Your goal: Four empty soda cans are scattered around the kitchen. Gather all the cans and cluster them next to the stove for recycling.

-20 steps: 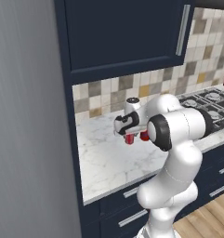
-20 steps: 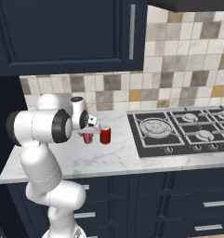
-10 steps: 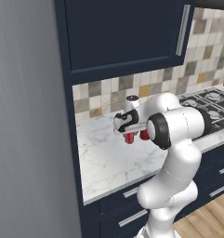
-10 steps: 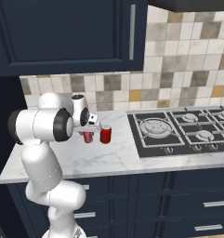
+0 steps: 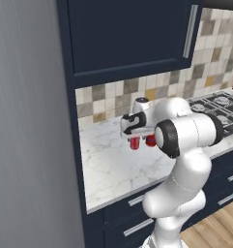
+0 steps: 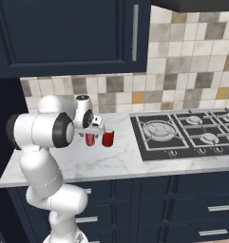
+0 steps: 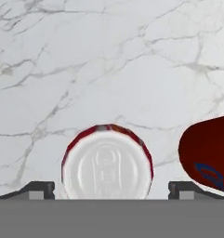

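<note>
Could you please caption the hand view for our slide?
Open gripper straddles an upright red can on the marble counter, a second can beside it.

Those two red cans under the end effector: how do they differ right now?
The left can stands directly under the end effector, between its spread fingertips; the right can stands clear, on the side toward the stove. In the hand view the left can shows its silvery top head-on, while the right can shows only its red side at the edge. Both are red, upright, and side by side on the marble counter.
</note>
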Tool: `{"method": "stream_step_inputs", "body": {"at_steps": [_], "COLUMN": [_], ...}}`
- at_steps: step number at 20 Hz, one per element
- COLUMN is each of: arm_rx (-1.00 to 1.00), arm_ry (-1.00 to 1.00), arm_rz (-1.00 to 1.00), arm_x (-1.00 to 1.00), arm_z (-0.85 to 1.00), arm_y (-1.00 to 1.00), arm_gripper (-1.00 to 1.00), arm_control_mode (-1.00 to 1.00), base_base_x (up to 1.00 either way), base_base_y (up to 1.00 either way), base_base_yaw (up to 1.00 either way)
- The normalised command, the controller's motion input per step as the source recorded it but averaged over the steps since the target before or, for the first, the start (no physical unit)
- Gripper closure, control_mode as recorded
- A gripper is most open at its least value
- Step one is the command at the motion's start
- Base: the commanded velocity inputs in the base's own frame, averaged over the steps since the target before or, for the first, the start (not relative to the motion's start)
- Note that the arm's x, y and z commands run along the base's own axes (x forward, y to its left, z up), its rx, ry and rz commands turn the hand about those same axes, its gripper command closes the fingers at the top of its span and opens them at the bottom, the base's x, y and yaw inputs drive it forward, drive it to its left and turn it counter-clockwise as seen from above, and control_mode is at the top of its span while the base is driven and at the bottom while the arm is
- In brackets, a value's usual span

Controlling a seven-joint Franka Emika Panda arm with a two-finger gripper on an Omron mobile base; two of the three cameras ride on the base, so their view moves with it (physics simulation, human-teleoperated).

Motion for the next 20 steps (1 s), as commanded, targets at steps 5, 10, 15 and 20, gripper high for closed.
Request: {"method": "stream_step_inputs", "body": {"at_steps": [5,10,15,20], "arm_rx": [0.00,0.00,0.00,0.00], "arm_ry": [-0.07,-0.02,0.00,-0.02], "arm_rz": [0.00,0.00,0.00,0.00], "arm_x": [0.00,-0.07,-0.38,-0.46], "arm_z": [0.25,0.33,0.24,0.17], "arm_y": [0.05,0.00,-0.08,-0.10], "arm_gripper": [-1.00,-1.00,-1.00,-1.00], "arm_control_mode": [-1.00,-1.00,-1.00,-1.00], "base_base_x": [0.00,0.00,0.00,0.00], "base_base_y": [0.00,0.00,0.00,0.00], "base_base_yaw": [0.00,0.00,0.00,0.00]}}
